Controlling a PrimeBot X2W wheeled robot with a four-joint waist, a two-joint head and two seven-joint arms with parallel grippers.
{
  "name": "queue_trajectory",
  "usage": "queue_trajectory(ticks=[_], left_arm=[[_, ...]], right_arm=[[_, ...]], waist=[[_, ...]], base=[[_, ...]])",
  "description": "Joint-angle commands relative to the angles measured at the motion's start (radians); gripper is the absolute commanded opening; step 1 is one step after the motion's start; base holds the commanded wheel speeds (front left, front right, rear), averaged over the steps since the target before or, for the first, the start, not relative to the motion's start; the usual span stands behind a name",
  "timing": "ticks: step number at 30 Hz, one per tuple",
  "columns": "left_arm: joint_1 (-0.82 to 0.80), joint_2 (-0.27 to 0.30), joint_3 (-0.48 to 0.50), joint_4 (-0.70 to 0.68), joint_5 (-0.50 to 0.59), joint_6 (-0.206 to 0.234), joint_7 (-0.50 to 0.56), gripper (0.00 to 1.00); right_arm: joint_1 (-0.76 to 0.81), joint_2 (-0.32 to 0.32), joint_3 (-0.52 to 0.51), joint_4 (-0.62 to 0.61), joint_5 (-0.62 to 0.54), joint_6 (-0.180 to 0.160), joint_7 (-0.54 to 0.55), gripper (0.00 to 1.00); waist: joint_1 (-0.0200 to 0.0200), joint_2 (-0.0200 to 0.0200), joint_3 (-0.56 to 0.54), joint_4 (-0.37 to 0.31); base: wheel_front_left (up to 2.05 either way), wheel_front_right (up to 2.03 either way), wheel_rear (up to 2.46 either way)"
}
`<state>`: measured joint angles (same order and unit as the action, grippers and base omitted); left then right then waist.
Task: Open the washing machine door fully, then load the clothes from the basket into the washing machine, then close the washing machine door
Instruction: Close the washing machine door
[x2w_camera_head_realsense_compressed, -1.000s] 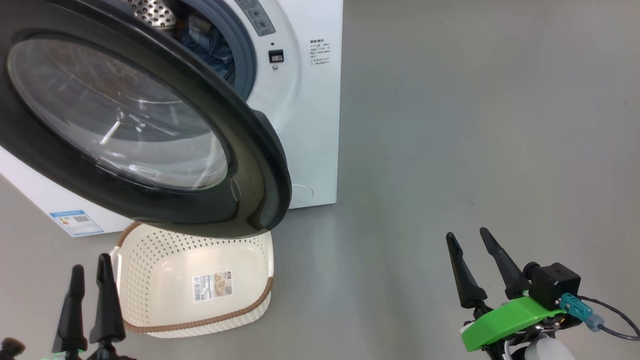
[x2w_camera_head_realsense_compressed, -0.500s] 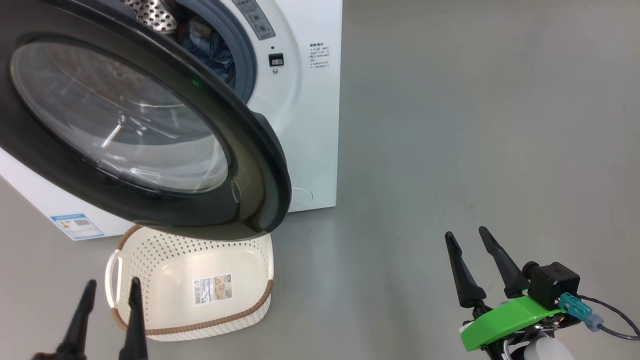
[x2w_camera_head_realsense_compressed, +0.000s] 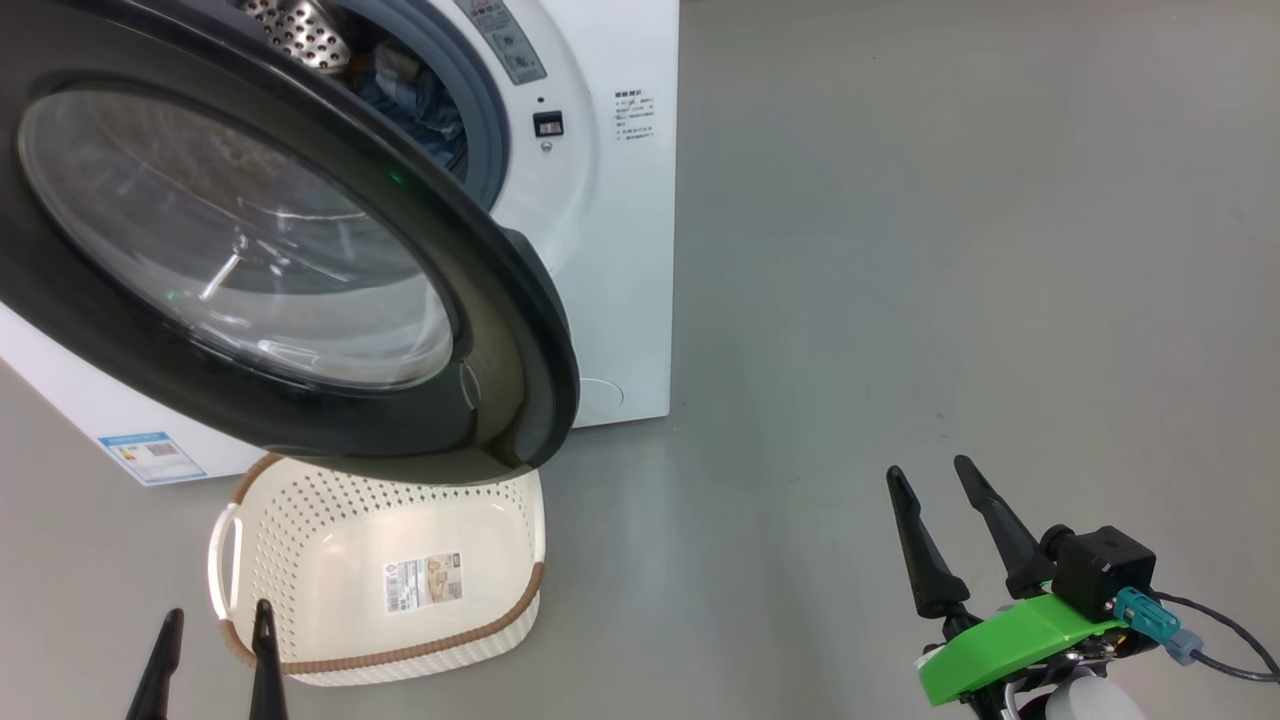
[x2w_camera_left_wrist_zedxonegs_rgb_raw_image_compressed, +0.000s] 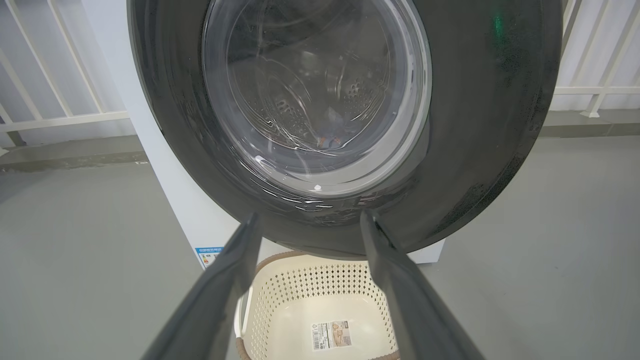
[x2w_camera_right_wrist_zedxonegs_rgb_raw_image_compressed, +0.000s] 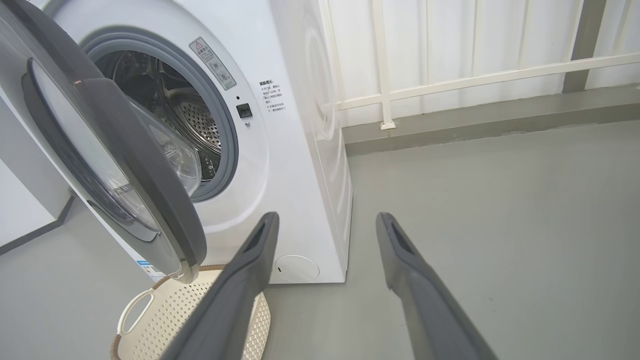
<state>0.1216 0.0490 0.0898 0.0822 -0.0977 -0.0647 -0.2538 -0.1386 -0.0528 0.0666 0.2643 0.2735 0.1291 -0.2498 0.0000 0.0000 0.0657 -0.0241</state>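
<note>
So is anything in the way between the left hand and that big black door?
Nothing visible. The open left hand points at the washing machine door with only air between. The empty basket sits on the floor below the door's lower edge.

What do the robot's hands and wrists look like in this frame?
The right hand has two long, dark, tapering fingers on a bright green bracket, with a black box-shaped module, a teal plug and a thin dark cable. The left hand shows matching dark pointed fingers.
</note>
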Motion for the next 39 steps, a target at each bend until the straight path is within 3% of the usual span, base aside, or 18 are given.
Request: queue_trajectory(ticks=[1, 13, 14, 16, 21, 31, 36, 39], left_arm=[[-0.020, 0.006, 0.035, -0.016, 0.006, 0.009, -0.008, 1.00], [-0.030, 0.002, 0.039, -0.007, -0.004, 0.004, -0.008, 1.00], [-0.030, 0.002, 0.039, -0.007, -0.004, 0.003, -0.008, 1.00], [-0.030, 0.002, 0.040, -0.009, -0.006, 0.001, -0.008, 1.00], [-0.033, 0.001, 0.039, -0.009, -0.011, -0.002, -0.008, 1.00], [-0.044, 0.001, 0.034, -0.011, -0.025, -0.006, -0.008, 1.00], [-0.055, 0.001, 0.029, -0.008, -0.033, -0.010, -0.008, 1.00], [-0.061, 0.001, 0.024, -0.004, -0.038, -0.012, -0.008, 1.00]], right_arm=[[0.004, 0.003, 0.027, -0.028, -0.008, 0.002, -0.012, 1.00], [0.003, 0.003, 0.023, -0.028, -0.005, 0.002, -0.012, 1.00], [0.003, 0.003, 0.022, -0.028, -0.004, 0.002, -0.012, 0.87], [0.003, 0.003, 0.019, -0.033, 0.004, 0.002, -0.012, 0.00], [-0.004, 0.003, 0.002, -0.106, 0.015, 0.002, -0.012, 0.00], [-0.030, 0.003, 0.062, -0.476, 0.032, 0.002, -0.012, 0.00], [-0.063, -0.011, 0.183, -0.636, 0.012, 0.002, -0.012, 0.00], [-0.081, -0.055, 0.279, -0.684, 0.018, 0.002, -0.012, 0.00]], waist=[[0.0000, 0.0000, 0.001, 0.001], [0.0000, 0.0000, 0.007, 0.005], [0.0000, 0.0000, 0.007, 0.006], [0.0000, 0.0000, 0.008, 0.007], [0.0000, 0.0000, 0.013, 0.011], [0.0000, 0.0000, 0.028, 0.024], [0.0000, 0.0000, 0.037, 0.035], [0.0000, 0.0000, 0.042, 0.047]], base=[[0.00, 0.00, 0.00], [0.00, 0.00, 0.00], [0.00, 0.00, 0.00], [0.00, 0.00, 0.00], [0.00, 0.00, 0.00], [0.00, 0.00, 0.00], [0.00, 0.00, 0.00], [0.00, 0.00, 0.00]])
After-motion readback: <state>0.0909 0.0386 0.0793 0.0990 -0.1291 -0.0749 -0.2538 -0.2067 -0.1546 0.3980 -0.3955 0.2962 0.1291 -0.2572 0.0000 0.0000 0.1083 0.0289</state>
